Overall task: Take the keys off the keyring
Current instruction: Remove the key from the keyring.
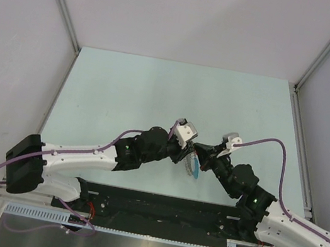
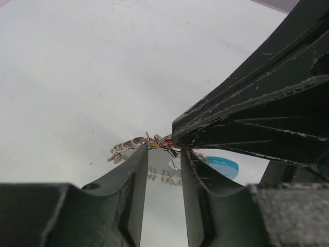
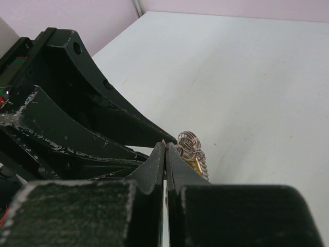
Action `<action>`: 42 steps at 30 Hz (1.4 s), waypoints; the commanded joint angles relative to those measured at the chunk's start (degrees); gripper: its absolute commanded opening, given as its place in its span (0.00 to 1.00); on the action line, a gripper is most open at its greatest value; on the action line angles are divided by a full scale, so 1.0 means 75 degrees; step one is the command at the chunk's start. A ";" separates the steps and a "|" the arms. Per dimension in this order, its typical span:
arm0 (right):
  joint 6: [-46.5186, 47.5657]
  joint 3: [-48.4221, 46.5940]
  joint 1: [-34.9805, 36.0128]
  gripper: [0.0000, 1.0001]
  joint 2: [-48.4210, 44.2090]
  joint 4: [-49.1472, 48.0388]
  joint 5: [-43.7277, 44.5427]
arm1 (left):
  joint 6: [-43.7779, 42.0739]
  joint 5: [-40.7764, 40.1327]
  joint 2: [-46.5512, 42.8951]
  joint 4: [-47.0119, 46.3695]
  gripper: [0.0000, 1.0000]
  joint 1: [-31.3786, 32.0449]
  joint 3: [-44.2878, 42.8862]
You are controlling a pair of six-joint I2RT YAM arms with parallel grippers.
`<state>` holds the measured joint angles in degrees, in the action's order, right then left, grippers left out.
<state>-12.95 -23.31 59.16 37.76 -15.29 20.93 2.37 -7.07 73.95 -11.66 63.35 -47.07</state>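
The keyring [image 2: 132,143] is a bunch of silvery coiled links with a bright blue section [image 2: 224,166]; it also shows in the right wrist view [image 3: 189,142] and as a blue patch in the top view [image 1: 194,166]. A small red piece, the key's head [image 2: 167,140], sits among the links, and its blade is hidden. My right gripper [image 3: 165,146] is shut on a thin wire of the keyring. My left gripper [image 2: 163,152] has its jaws about a finger-width apart, with the links lying across its tips and nothing clearly pinched. Both grippers meet at the table's middle [image 1: 193,154].
The pale green table [image 1: 158,90] is walled by white panels on the left, back and right. The black base rail [image 1: 162,209] runs along the near edge. Purple cables loop off both arms.
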 commanded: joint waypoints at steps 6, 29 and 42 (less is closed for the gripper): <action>-0.0230 -0.0431 0.0140 0.00 -0.0288 -0.0551 0.0046 | -0.0293 0.0450 0.0112 -0.0040 0.00 0.0014 -0.0544; -0.0886 -0.0021 -0.0973 0.00 -0.1015 0.0468 -0.2496 | -0.0703 0.2805 -0.1727 -0.2042 0.00 -0.0841 0.1330; -0.1238 0.0635 -0.1137 0.00 -0.1249 -0.0808 -0.3658 | 0.0082 0.5195 -0.2138 -0.3555 0.00 -0.1685 0.1835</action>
<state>-20.91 -19.92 51.31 29.74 -15.79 -3.40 0.14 24.01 60.47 -30.22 52.62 -32.58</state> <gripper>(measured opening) 0.007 0.009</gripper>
